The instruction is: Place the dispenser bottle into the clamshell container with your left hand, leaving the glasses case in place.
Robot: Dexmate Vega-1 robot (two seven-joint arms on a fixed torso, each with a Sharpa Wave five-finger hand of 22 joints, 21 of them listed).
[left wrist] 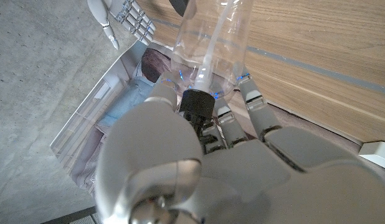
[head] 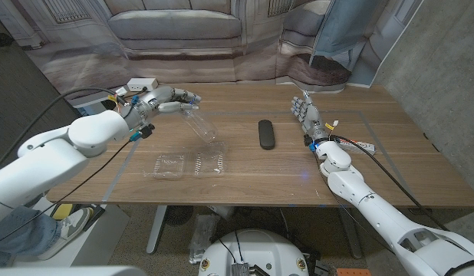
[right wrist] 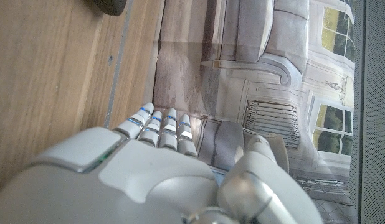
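Dispenser bottle point(head: 200, 124) is up off the counter point(head: 390, 153) right now, see-through plastic, tilted so its body slants down toward the middle of the counter while its neck end sits in the left hand point(head: 166, 100). From the left wrist view you can see the fingers point(left wrist: 250, 99) wrapped around the shoulder of the bottle point(left wrist: 208, 37), with the black collar point(left wrist: 197, 103) tucked right up against the palm. So that hand is clearly gripping it.

Clamshell container point(head: 189, 164) is lying open on the counter, both clear halves side by side, close to the front edge and just below where the bottle hangs. Nothing in it that I can make out.

Glasses case point(head: 266, 133), the dark oblong one, lies on the counter to the right of the bottle, apart from everything.

Right hand point(head: 307, 115) is over by the right side, held edge-down above the counter with fingers straight and held close together, holding nothing.
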